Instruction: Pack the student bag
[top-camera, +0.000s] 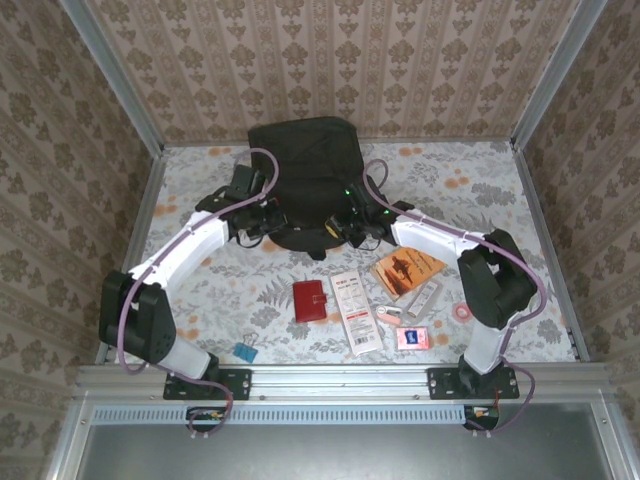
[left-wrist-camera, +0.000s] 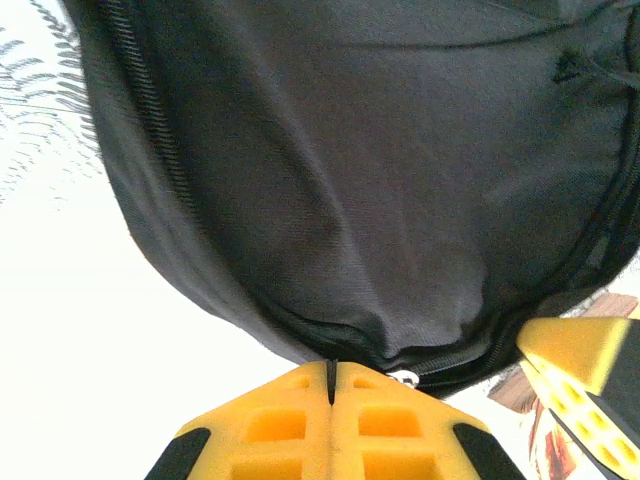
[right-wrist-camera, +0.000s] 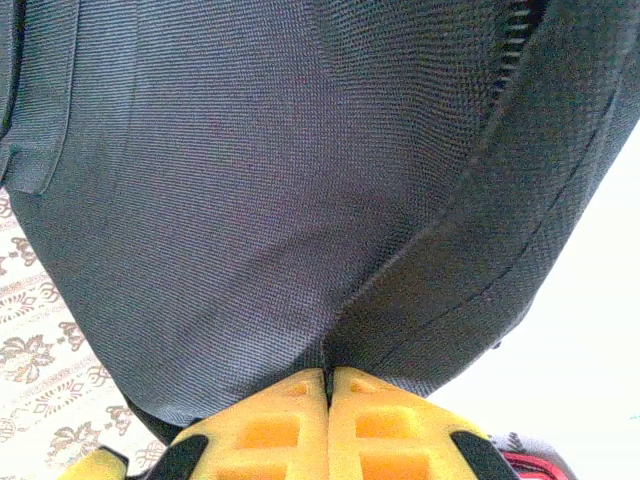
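On the table (top-camera: 480, 190), the student bag (top-camera: 305, 160) is set at the far middle. Its near edge is pinched by the shut left fingers (left-wrist-camera: 280, 425) and right fingers (right-wrist-camera: 380, 430). If pulled unevenly, the thin fabric could be lost, or the bag dragged over the red wallet (top-camera: 310, 300).

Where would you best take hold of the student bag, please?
Probably at the near edge of the student bag, approached from the arms' side: its soft fabric bunches into a fold by the zipper, where the left gripper and right gripper are shut on it.
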